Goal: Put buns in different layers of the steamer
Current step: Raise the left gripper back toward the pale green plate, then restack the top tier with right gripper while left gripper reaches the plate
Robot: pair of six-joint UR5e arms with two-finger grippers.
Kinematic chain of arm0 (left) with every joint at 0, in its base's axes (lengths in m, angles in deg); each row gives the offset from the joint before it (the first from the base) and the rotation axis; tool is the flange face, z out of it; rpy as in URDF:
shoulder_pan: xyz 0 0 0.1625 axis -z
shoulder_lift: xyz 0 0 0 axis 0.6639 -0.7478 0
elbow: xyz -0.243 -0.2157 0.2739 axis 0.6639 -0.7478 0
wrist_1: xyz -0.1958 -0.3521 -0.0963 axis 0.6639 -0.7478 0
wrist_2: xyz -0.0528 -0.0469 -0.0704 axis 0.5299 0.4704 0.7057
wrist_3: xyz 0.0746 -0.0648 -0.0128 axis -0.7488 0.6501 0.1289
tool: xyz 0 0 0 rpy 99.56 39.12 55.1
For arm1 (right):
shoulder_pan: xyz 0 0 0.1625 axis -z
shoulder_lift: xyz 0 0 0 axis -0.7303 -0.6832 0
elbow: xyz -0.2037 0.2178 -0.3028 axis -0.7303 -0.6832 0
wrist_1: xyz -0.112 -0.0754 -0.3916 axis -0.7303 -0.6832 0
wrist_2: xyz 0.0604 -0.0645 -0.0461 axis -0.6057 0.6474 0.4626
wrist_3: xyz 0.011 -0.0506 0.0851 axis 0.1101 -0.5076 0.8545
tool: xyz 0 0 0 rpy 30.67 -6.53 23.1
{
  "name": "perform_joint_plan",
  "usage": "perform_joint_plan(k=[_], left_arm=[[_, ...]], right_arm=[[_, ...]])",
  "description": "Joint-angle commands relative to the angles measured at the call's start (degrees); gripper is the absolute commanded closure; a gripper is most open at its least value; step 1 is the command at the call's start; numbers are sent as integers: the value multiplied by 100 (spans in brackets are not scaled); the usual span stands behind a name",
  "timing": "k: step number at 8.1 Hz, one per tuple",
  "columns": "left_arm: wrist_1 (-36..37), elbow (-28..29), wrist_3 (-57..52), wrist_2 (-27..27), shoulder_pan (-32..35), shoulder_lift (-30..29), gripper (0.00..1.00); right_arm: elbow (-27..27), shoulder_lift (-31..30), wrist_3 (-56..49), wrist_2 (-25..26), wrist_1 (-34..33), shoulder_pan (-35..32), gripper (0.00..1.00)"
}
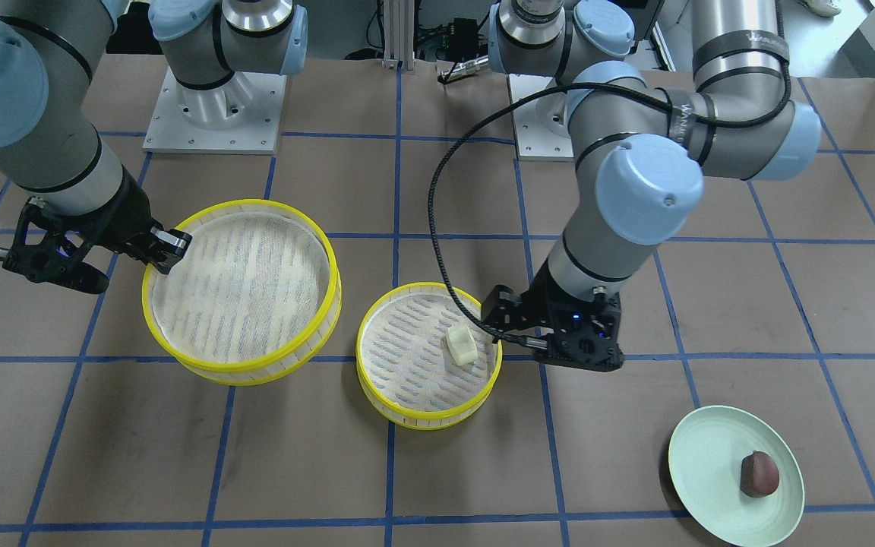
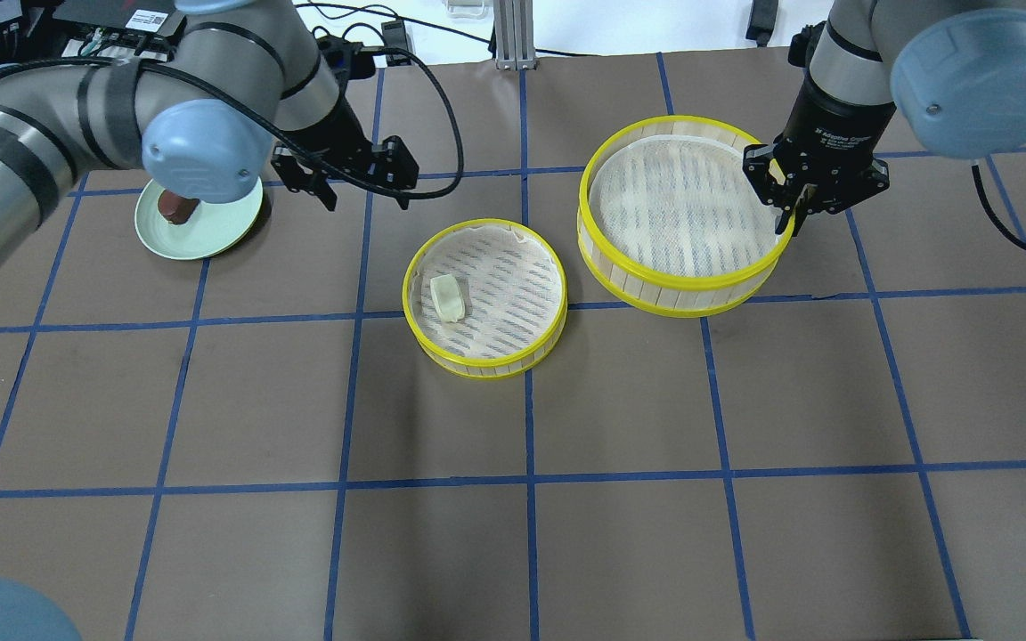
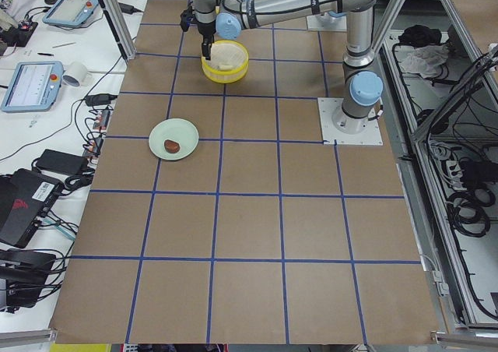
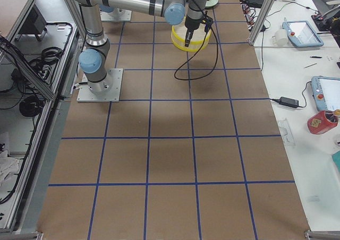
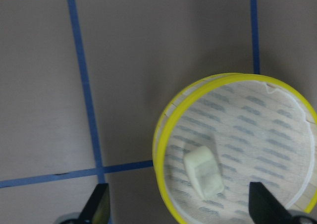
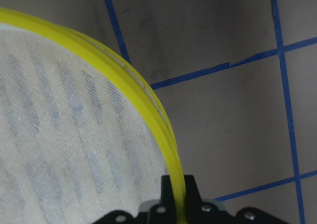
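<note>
The cream-white bun (image 2: 447, 297) lies in a yellow-rimmed steamer layer (image 2: 486, 372) that rests on the table; both show in the left wrist view, the bun (image 5: 204, 172) and the layer (image 5: 163, 135). My left gripper (image 2: 363, 198) hovers open and empty just beside that layer, its fingertips (image 5: 96, 204) wide apart. My right gripper (image 2: 789, 214) is shut on the rim of a second, empty layer (image 2: 682, 303), which looks raised off the table; the rim (image 6: 148, 100) runs between its fingers. The reddish-brown bun (image 1: 759, 473) lies on the plate.
The pale green plate (image 1: 703, 463) sits near the table's edge on my left side, partly under my left arm's elbow in the overhead view (image 2: 210, 240). The table is brown with blue tape grid lines. A black cable (image 1: 437, 228) loops from the left wrist.
</note>
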Motion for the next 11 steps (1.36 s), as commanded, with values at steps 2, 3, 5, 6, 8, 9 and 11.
perform_joint_plan(k=[2, 3, 5, 6, 8, 9, 11], left_arm=[[-54, 74, -1811, -438, -947, 73, 0], [-46, 74, -2198, -429, -1131, 73, 0], [7, 65, -3225, -420, -1588, -6, 0], [16, 74, -3560, -429, -1782, -76, 0], [609, 65, -4229, -447, -2038, -286, 0], [762, 65, -4571, -429, -2152, -453, 0], [1233, 65, -5161, -368, -2389, -717, 0]], right_arm=[[13, 35, 218, -91, -83, -114, 100], [-4, 88, 611, -92, -144, -314, 100], [-57, 429, 1253, -92, -652, -946, 100], [-57, 561, 1526, -92, -872, -1210, 100], [-66, 974, 2202, -75, -1267, -1851, 100], [-118, 1185, 2397, -31, -1470, -2063, 100], [-215, 1467, 2565, 13, -1498, -2388, 100]])
